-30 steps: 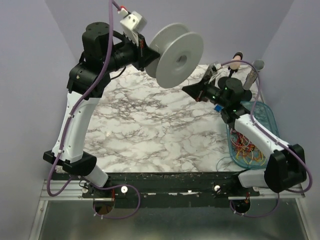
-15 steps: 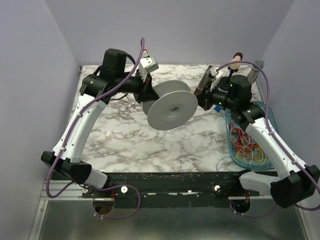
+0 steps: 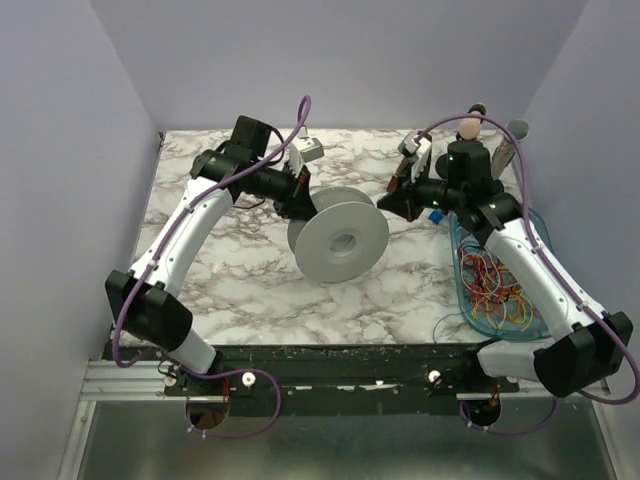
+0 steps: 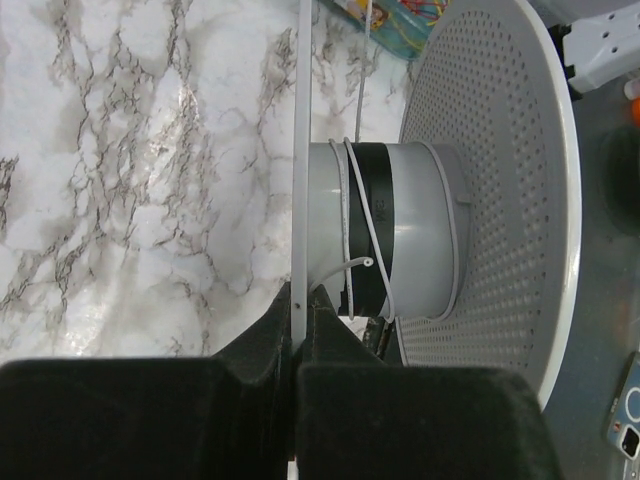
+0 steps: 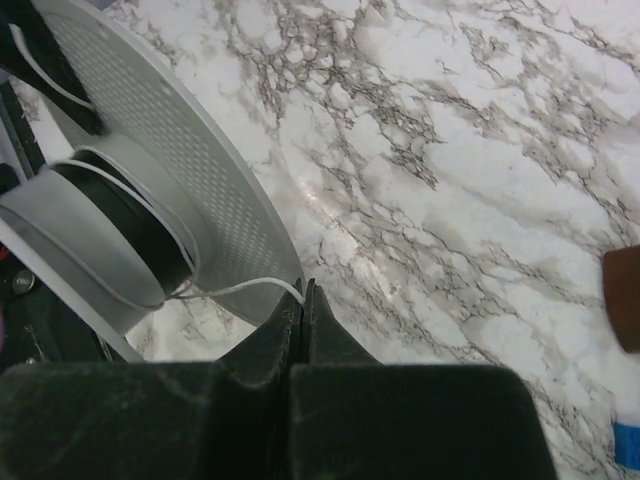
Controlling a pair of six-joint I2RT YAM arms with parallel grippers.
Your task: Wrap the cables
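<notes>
Cables (image 3: 492, 290) lie in tray (image 3: 530, 224), well apart from right hand (image 3: 388, 202).

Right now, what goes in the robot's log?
left gripper: shut on spool | right gripper: shut on white cable | colored cables: in tray

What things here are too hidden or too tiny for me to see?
- Top view: the white wire from the right gripper to the spool is too thin to see.
- Top view: the right arm covers part of the cables in the blue bin.
- Right wrist view: a brown thing is cut off by the edge.
</notes>
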